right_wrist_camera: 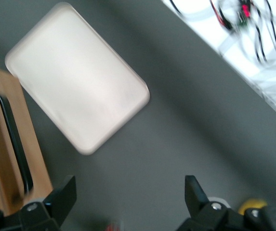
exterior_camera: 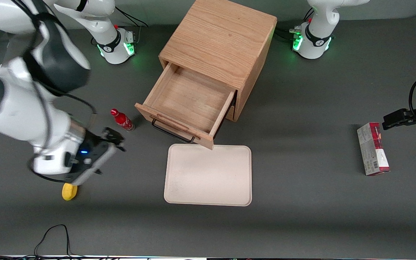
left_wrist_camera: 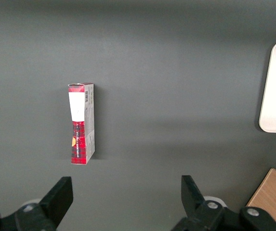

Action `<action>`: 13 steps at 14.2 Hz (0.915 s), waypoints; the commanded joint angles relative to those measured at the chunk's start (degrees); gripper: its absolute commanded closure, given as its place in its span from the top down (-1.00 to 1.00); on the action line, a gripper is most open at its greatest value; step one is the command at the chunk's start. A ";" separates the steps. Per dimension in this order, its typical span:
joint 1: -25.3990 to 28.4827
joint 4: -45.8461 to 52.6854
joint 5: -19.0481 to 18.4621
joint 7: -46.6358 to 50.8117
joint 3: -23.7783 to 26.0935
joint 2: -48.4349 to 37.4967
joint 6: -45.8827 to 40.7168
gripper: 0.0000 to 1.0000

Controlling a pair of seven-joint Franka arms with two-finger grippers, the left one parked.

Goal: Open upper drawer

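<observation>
The upper drawer (exterior_camera: pixel 190 99) of the light oak cabinet (exterior_camera: pixel 222 39) stands pulled well out, its inside bare. Its black bar handle (exterior_camera: pixel 172 133) hangs at the front panel; the handle also shows in the right wrist view (right_wrist_camera: pixel 15 144). The lower drawer is hidden under it. My gripper (exterior_camera: pixel 116 139) is open and empty, above the table toward the working arm's end, apart from the handle and a little nearer the front camera than a small red bottle (exterior_camera: pixel 122 120). In the right wrist view the gripper (right_wrist_camera: pixel 128 197) has its fingers wide apart over bare table.
A beige tray (exterior_camera: pixel 208 175) lies flat in front of the open drawer; it also shows in the right wrist view (right_wrist_camera: pixel 80 77). A yellow object (exterior_camera: pixel 69 191) lies under my arm. A red and white carton (exterior_camera: pixel 373 148) lies toward the parked arm's end.
</observation>
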 commanded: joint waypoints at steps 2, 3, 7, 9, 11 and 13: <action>0.49 -15.54 7.51 8.39 -13.70 -17.22 -3.87 1.00; 0.57 -20.20 10.23 11.11 -16.79 -21.36 -3.78 1.00; 0.57 -35.71 13.07 12.72 -22.09 -35.27 -0.96 1.00; 0.40 -35.28 13.07 12.72 -22.10 -35.12 -1.49 1.00; 0.31 -34.75 12.90 12.81 -22.10 -34.68 -1.58 1.00; 0.05 -33.88 12.90 13.07 -22.10 -34.15 -1.58 1.00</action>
